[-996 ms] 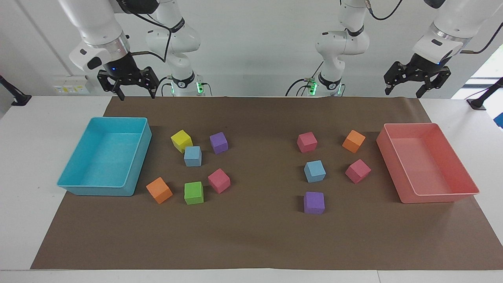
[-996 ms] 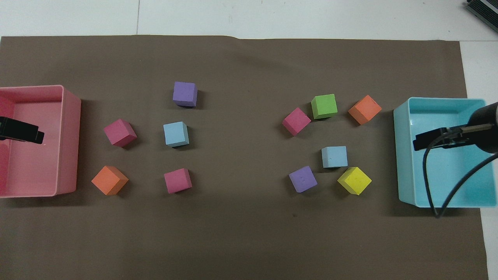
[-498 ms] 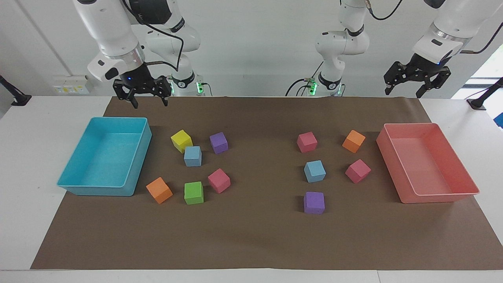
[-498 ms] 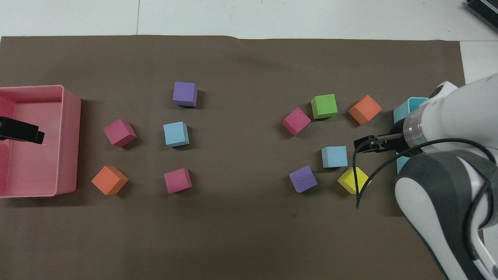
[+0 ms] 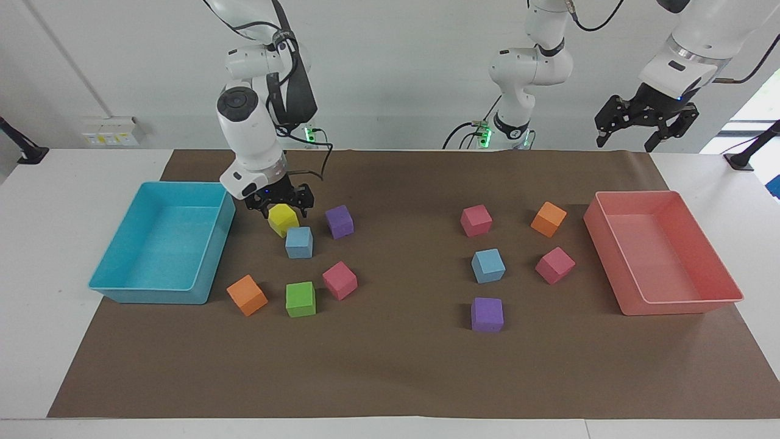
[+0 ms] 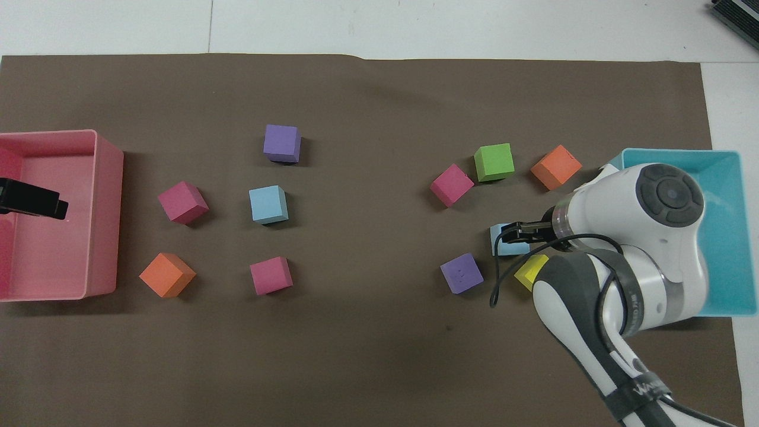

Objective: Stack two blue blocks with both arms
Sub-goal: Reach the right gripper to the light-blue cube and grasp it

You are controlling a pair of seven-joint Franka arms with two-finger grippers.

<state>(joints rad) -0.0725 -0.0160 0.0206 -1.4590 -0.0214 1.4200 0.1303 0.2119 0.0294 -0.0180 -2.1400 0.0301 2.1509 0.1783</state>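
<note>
Only one bit of lettering shows: white characters on a dark band point(image 6: 643, 392) round the right arm point(image 6: 599, 332), down at five o'clock overhead, too slanted to read.

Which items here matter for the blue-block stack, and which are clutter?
Job:
- blue block beside the yellow cube
- blue block toward the left arm's end
- right tool, open, low over the blue block beside the yellow cube
- left tool, open, waiting

Clutter:
- purple cubes
- pink cubes
- orange cubes
- green cube
- turquoise bin
- pink bin

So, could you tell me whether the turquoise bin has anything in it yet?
Empty: the turquoise bin shows only bare floor in the facing view.
</note>
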